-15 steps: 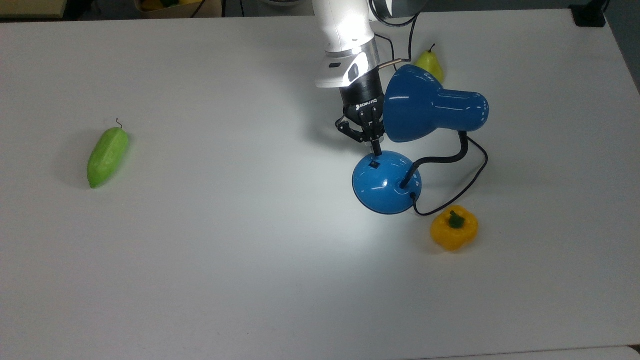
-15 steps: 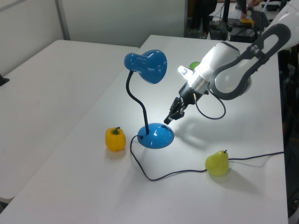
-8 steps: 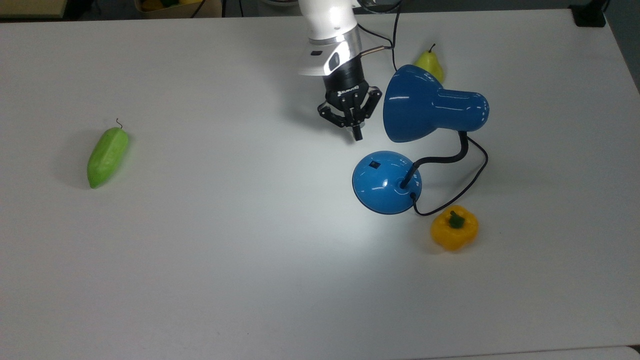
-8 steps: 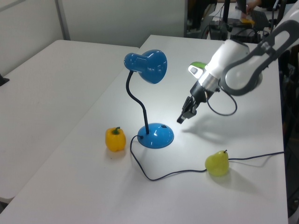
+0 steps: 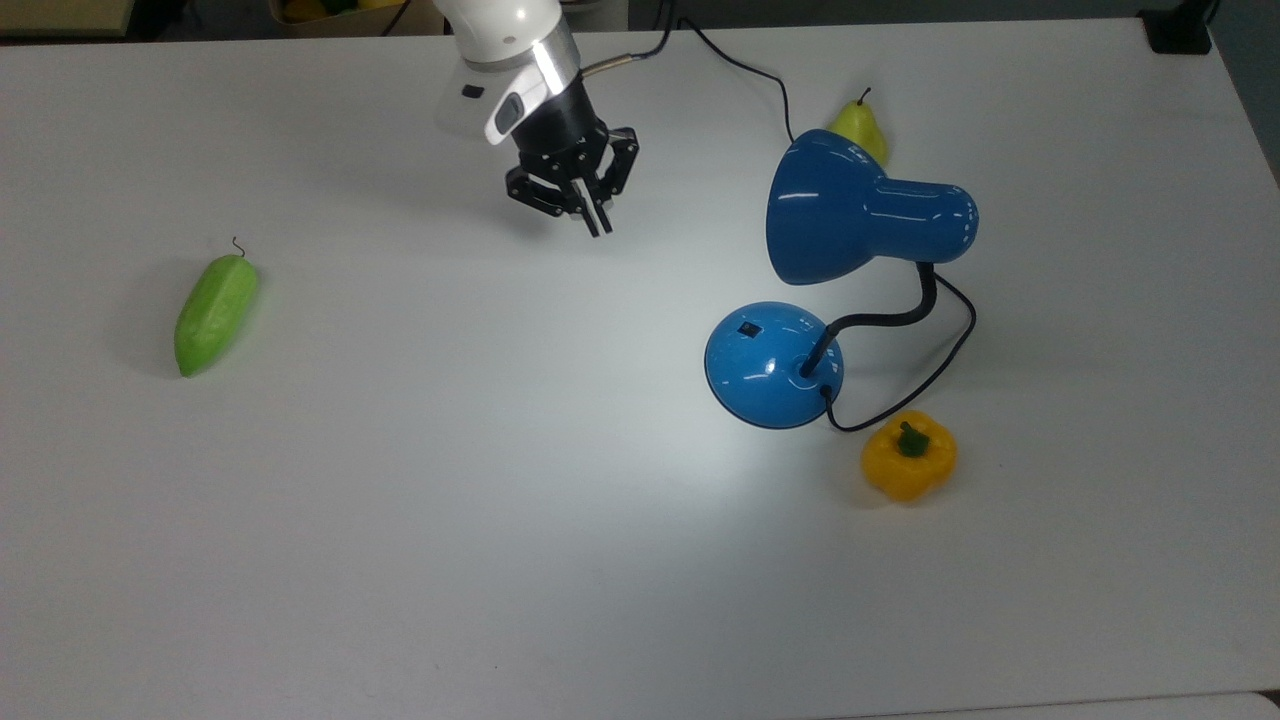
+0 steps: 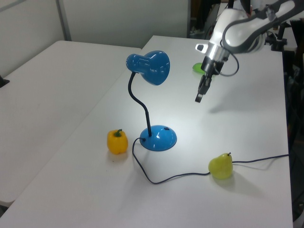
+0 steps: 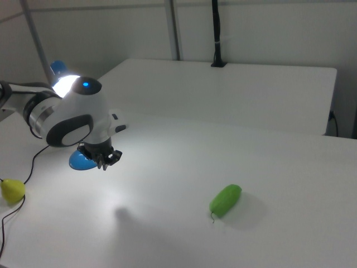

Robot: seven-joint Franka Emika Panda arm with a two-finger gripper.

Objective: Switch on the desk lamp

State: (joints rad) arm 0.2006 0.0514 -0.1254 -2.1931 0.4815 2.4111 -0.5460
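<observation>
Lamp [image 5: 800,290] stands right of centre in the top view, lit: a bright pool lies on the table [image 5: 400,560] beside its base, and the shade glows at upper left of the right view. Gripper [image 5: 598,225] hangs in the upper middle, well apart from the switch [image 5: 747,327], fingers drawn narrow, holding nothing. Judgement: switching looks done; the next move need only keep clear of the shade.

Blue lamp [image 5: 860,215], yellow pepper [image 5: 908,460], green cuke [image 5: 215,313], blk gripper [image 5: 597,226].
</observation>
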